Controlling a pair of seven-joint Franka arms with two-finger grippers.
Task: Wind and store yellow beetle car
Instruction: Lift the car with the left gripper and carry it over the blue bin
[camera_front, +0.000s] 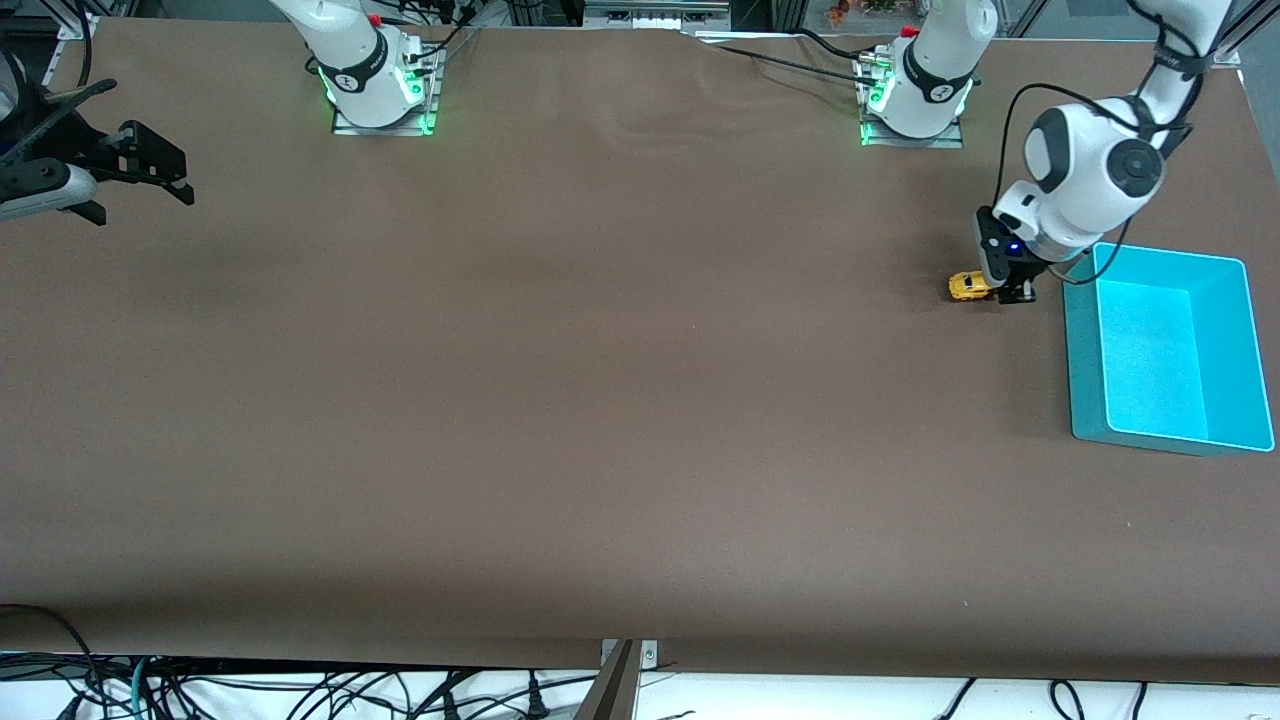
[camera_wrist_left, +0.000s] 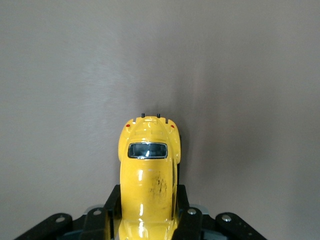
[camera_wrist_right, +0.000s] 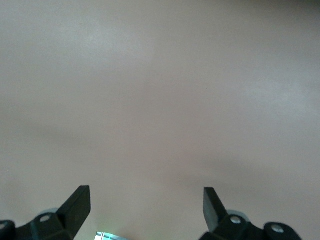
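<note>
Gripping done: your left gripper (camera_front: 1010, 291) clamps the yellow beetle car (camera_front: 967, 286) beside the teal bin (camera_front: 1083, 350); next, carry it into the bin. Right gripper (camera_front: 150, 170) waits, spread apart.

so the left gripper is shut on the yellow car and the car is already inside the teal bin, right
Not quite. The left gripper is shut on the yellow car, but the front view shows the car on the table beside the teal bin, toward the left arm's end, not inside it.
</note>
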